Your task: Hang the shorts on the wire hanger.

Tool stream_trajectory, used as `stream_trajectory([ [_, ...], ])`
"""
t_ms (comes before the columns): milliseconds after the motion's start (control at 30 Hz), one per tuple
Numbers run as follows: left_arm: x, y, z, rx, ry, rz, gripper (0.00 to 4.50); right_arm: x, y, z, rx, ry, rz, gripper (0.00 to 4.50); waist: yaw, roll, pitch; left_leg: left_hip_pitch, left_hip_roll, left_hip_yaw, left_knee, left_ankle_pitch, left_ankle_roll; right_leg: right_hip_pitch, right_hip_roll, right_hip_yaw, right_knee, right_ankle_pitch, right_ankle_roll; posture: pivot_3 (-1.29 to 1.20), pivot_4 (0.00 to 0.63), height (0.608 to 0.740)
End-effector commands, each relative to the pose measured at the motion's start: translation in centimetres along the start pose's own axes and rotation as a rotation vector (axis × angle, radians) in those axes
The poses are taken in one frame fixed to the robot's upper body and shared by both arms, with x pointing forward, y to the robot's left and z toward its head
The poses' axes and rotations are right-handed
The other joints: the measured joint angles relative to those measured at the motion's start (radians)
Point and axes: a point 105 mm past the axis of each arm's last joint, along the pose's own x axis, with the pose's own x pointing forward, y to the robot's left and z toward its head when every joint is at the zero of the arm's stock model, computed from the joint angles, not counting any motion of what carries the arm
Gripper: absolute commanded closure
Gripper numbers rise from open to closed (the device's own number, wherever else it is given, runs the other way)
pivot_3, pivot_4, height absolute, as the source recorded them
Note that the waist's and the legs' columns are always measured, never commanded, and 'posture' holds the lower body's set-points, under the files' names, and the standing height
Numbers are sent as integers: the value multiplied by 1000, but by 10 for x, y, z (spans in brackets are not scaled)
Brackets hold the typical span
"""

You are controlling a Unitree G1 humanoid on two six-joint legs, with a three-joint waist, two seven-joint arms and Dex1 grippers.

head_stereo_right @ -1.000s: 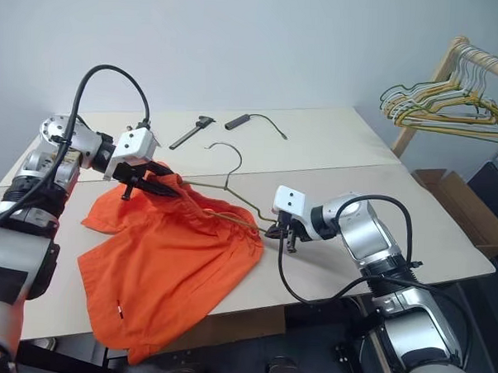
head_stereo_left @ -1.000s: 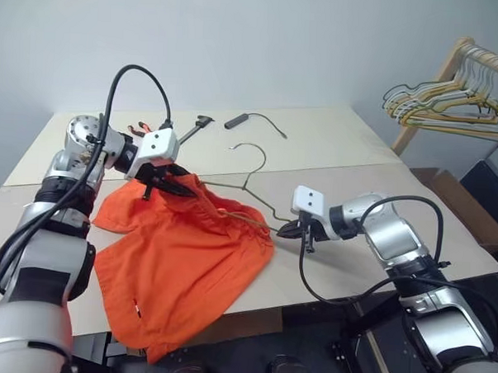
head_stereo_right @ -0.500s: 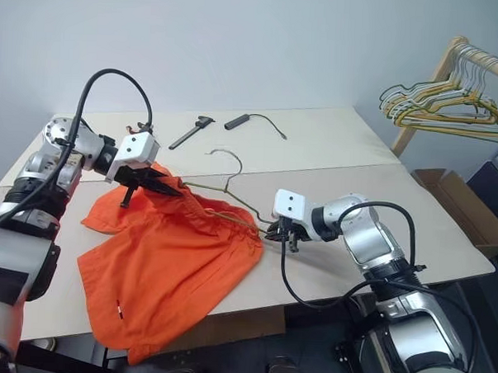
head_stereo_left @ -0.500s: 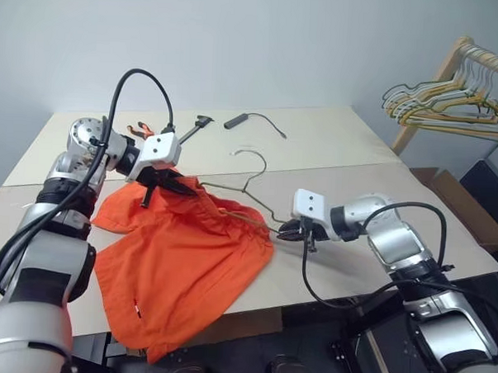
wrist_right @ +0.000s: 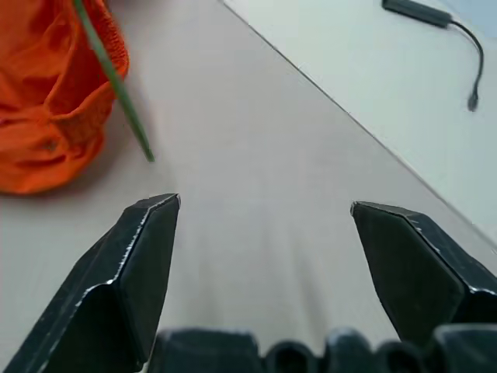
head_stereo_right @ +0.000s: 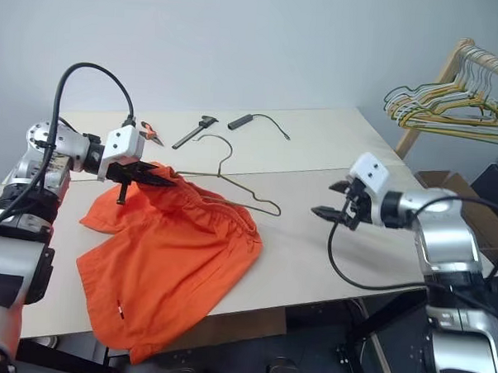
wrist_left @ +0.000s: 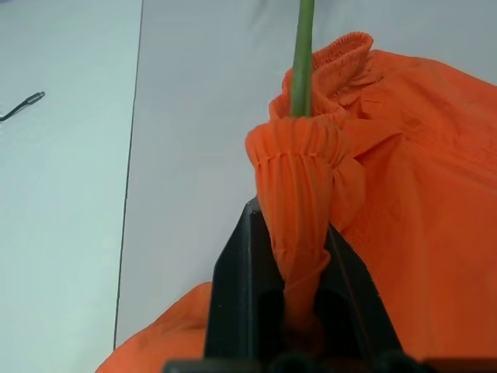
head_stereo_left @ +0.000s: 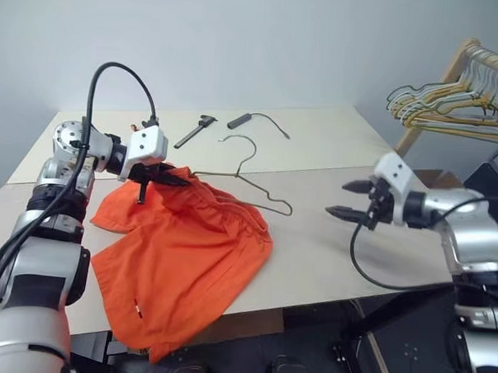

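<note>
Left gripper [wrist_left: 299,256] pinches the shorts [head_stereo_left: 180,258] waistband at the wire hanger [head_stereo_left: 249,182]; right gripper [head_stereo_left: 348,199] gapes empty.

Shorts [head_stereo_left: 188,258] matt cloth; wire hanger [head_stereo_left: 257,193] thin metal; table [head_stereo_left: 329,256] smooth matt

- My left gripper [head_stereo_left: 181,180] is clamped tight on the shorts [head_stereo_left: 180,258] waistband, arm bent in from the left side.
- My right gripper [head_stereo_left: 352,199] hangs over the table, fingers spread wide, holding nothing.

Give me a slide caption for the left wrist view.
Left tool clamps the bright orange fabric shorts' gathered waistband, with the thin grey-green wire hanger emerging above it.
</note>
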Motion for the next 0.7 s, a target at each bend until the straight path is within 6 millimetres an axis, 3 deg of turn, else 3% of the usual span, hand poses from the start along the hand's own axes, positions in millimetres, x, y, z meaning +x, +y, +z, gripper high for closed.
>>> stream_trajectory([
  [33, -10, 15, 16, 44, -50, 95, 4500, 4, 22, -9, 51, -23, 25, 322, -3, 0, 0, 0, 0, 0, 0, 0, 0, 0, 0, 0, 0, 0, 0, -45, 0, 740],
  [200, -18, 22, 25, 62, -72, 135, 4500, 46, 59, -21, 151, -78, 67, 322, -25, 0, 0, 3, 0, 0, 0, 0, 0, 0, 1, 3, 4, 0, 0, -43, 0, 740],
  [400, -21, 21, 27, 74, -73, 133, 4500, 86, 78, -10, 219, -160, 90, 322, -27, 0, 0, 6, -1, -3, 3, 1, -1, 1, 0, 4, 10, 0, 0, -22, 0, 740],
  [567, -23, 21, 30, 76, -86, 139, 4500, 103, 86, 2, 275, -208, 162, 322, -24, 0, 0, 5, -1, -5, 6, 0, -1, 1, 0, 4, 12, 0, 0, -13, 0, 740],
  [700, -25, 20, 29, 87, -86, 152, 4500, 117, 90, 3, 323, -198, 202, 1216, -24, 0, 0, 5, -1, -6, 7, 0, 0, 1, 0, 4, 12, 0, 0, -5, 0, 740],
])
